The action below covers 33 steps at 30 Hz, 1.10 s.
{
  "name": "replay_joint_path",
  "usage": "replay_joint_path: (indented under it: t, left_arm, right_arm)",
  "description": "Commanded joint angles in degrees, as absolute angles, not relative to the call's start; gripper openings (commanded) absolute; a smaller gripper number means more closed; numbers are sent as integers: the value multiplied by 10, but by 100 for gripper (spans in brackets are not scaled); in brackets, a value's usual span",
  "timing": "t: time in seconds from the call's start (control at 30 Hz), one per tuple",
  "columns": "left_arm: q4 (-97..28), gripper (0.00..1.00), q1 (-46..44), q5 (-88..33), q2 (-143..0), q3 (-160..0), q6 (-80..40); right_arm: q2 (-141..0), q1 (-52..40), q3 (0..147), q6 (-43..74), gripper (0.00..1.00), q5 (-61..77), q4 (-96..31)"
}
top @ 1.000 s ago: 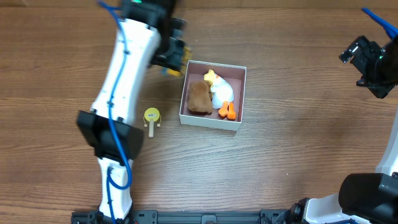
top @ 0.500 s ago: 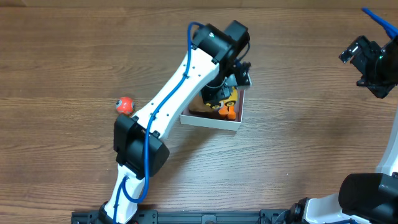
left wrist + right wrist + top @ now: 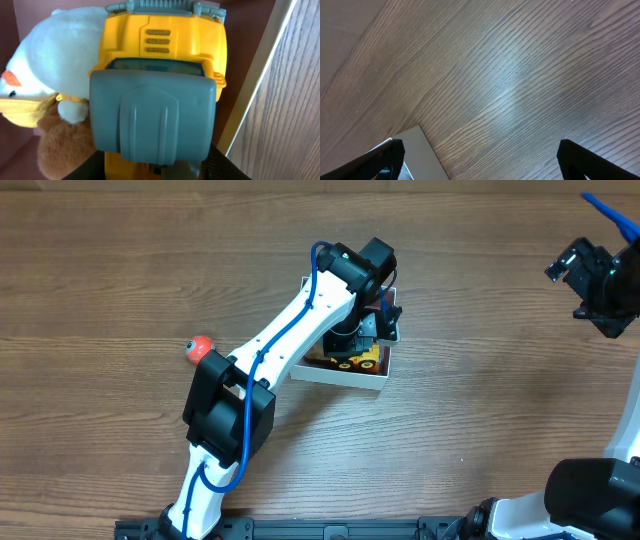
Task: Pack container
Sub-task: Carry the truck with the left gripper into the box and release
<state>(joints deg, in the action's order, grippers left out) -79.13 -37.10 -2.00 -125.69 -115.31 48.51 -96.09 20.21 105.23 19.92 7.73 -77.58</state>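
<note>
Left claw (image 3: 362,338) hangs low inside the square, shallow container (image 3: 338,377) with white outer walls and a dusty pink inside, which sits on the brown wood-grain desk (image 3: 480,430) directly beneath it, roughly mid-desk. Claw clamped on a yellow plastic toy truck with a grey front panel (image 3: 157,75); dark fingers (image 3: 226,165) show at either flank of the truck at the bottom of the wrist view. From overhead, the truck's black wheels and yellow side peek out just under the claw, against the container's near wall. Beside the claw, to the truck's left in the wrist view, a white plush duck with an orange bill and yellow neck band (image 3: 55,55) presses against the truck. Under the duck and touching it, a brown furry plush toy (image 3: 65,150). To the truck's other side: a strip of pink inside, then the white rim running diagonally, then bare desk. The arm covers much of the container from above, so how the plush toys lie inside cannot be told from that view. Well apart from the left claw, out beside the arm's elbow joint, a small orange-red ball toy (image 3: 201,347) rests on the desk. Right claw (image 3: 479,159) is held far from the container, at the desk's right edge, fingers (image 3: 380,157) spread wide with nothing between them, only wood grain beneath.
</note>
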Motion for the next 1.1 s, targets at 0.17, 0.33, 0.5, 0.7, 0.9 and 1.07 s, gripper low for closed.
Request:
replay_joint_path:
  t: [0.17, 0.33, 0.5, 0.7, 0.9, 1.07]
  left_arm:
    - [-777, 33, -371, -42, -1249, -1119, 487]
    - [-803, 100, -371, -4, -1247, -1173, 412]
    - [-843, 100, -369, -5, -1247, -1254, 367]
    - [-954, 100, -364, 13, -1247, -1371, 314]
    - [-968, 100, -315, 51, -1206, -1407, 147]
    - [-968, 100, -226, 80, -1075, -1362, 70]
  right_arm:
    - [-962, 202, 1051, 202, 100, 82, -773]
    - [-962, 202, 1051, 201, 100, 82, -773]
    - [-962, 202, 1051, 202, 100, 82, -773]
    - [-962, 202, 1051, 201, 100, 82, -773]
    - [-962, 202, 1051, 201, 100, 82, -773]
    - [-962, 202, 1051, 201, 100, 82, -773]
